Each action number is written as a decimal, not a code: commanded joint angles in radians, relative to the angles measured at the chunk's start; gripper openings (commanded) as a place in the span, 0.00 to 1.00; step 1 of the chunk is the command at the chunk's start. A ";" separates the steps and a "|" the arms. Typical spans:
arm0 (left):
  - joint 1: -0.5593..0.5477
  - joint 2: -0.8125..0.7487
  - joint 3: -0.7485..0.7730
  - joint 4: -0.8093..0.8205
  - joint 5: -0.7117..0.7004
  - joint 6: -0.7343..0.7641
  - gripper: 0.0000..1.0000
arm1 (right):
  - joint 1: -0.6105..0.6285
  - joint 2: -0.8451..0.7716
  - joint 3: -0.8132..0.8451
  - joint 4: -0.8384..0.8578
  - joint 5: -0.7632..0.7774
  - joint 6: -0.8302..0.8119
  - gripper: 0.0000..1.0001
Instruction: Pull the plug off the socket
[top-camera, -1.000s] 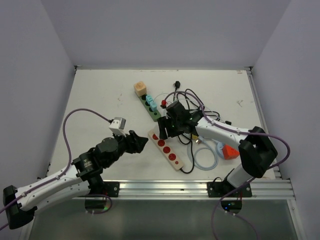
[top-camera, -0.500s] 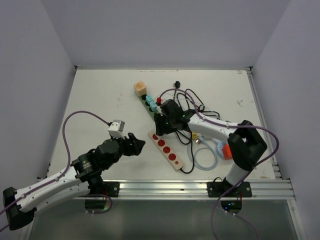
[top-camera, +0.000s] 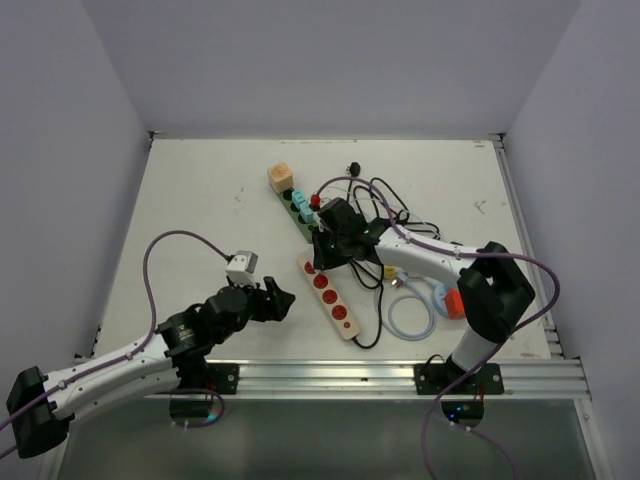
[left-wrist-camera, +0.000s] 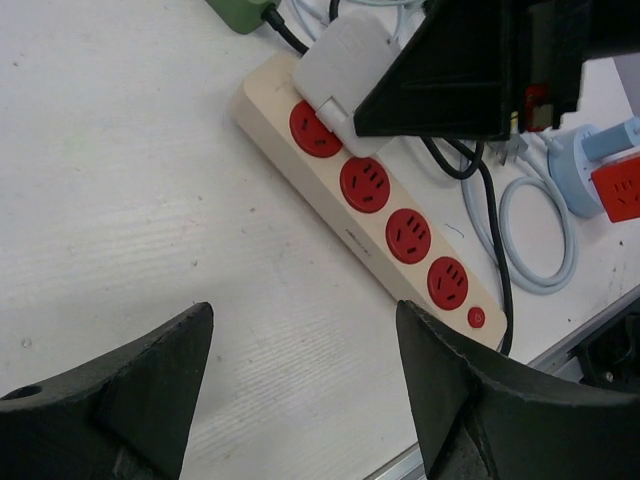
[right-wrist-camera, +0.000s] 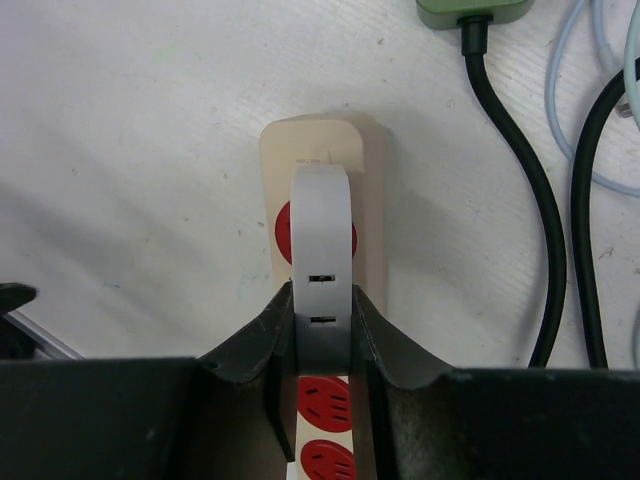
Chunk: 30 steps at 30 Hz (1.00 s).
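Now that our right gripper (right-wrist-camera: 322, 300) has reached and clamped the white plug (right-wrist-camera: 320, 215), pull looks next. Left gripper (left-wrist-camera: 305, 345) came down, jaws apart.

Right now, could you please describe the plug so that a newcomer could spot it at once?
Near the middle of the table lies a beige power strip with red sockets. At its far end stands a pale grey plug, pinched by the right gripper; it is the only plug on that strip.
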 joint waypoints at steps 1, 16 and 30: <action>-0.003 0.027 -0.053 0.179 0.053 -0.035 0.79 | -0.001 -0.141 0.036 0.035 -0.025 0.023 0.00; -0.003 0.158 -0.150 0.696 0.238 -0.032 0.95 | 0.002 -0.333 -0.134 0.240 -0.065 0.152 0.00; -0.003 0.323 -0.082 0.658 0.195 -0.045 0.99 | 0.023 -0.451 -0.191 0.355 -0.092 0.228 0.00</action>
